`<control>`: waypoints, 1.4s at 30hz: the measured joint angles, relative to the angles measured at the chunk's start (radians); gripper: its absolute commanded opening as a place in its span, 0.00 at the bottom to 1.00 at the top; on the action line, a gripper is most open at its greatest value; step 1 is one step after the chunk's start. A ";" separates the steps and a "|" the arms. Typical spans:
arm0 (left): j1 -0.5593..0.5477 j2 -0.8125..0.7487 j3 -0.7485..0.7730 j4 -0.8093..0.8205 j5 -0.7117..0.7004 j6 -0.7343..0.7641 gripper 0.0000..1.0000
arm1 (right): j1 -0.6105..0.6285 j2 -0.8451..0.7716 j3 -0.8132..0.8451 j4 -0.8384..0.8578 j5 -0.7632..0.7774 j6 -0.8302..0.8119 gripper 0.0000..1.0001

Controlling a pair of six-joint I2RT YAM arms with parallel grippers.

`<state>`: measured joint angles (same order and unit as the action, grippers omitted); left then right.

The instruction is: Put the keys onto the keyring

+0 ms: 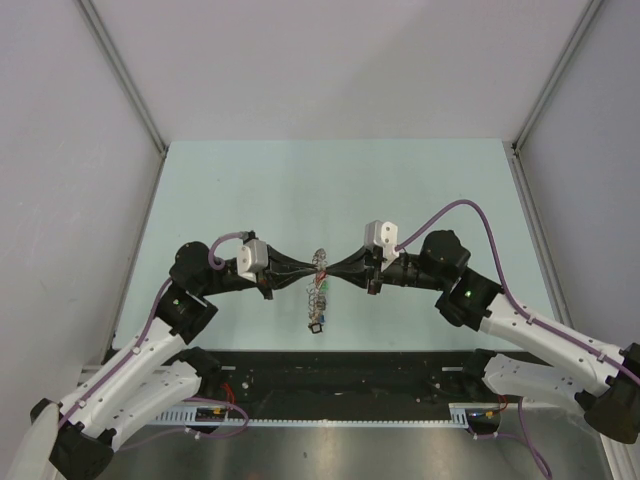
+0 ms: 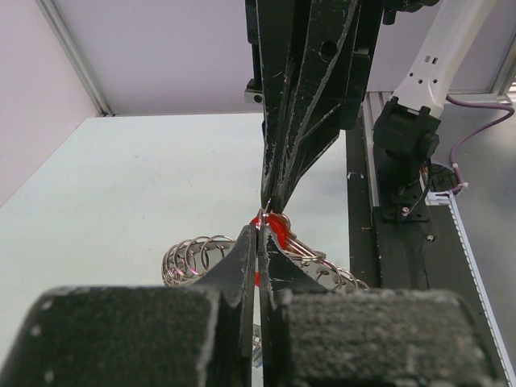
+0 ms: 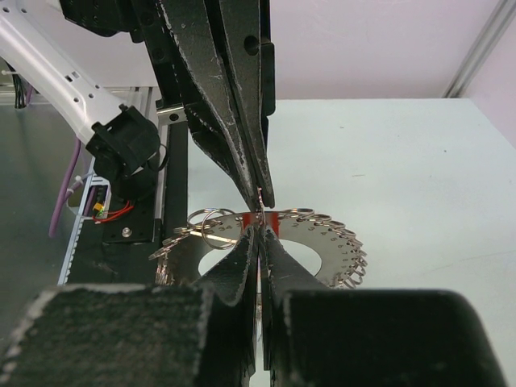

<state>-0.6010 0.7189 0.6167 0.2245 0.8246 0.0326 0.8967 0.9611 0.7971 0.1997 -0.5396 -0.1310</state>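
**A:** Left side first: what is each arm doing?

**B:** The left gripper [image 2: 258,235] has its jaws pressed together; red shows in the slit between them, so I judge it pinches the small silver key with a red oval plastic tag [image 2: 278,226], right at its tips; the large grey metal keyring [image 3: 322,248], fringed with little keys and coloured tags, hangs just below both sets of tips; the right gripper [image 3: 260,232] is closed too, nose to nose with the left, seemingly nipping the ring's rim beside the red tag, though the contact itself is hidden.

**A:** How will they handle?

**B:** The key looks light, thin, stiff and slippery, apt to swivel; best pinched flat across the tag; the ring looks rigid and heavier, its fringe free to swing; take bare rim.

**A:** Any writing?

**B:** None legible; the tags are too small.
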 measured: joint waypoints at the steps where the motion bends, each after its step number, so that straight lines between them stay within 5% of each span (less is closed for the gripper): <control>1: 0.000 0.000 0.000 0.000 0.000 0.000 0.00 | 0.000 0.001 0.000 0.000 0.000 0.000 0.00; 22: 0.001 0.006 0.000 -0.002 0.005 -0.008 0.00 | 0.015 0.016 0.002 0.014 0.001 -0.002 0.00; 42: -0.002 0.043 0.050 -0.127 -0.119 -0.114 0.00 | 0.065 0.042 0.036 -0.077 0.129 -0.169 0.00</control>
<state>-0.6025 0.7620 0.6662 0.0978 0.7052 -0.0811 0.9619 1.0027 0.8330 0.1223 -0.4110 -0.3000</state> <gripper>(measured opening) 0.005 0.009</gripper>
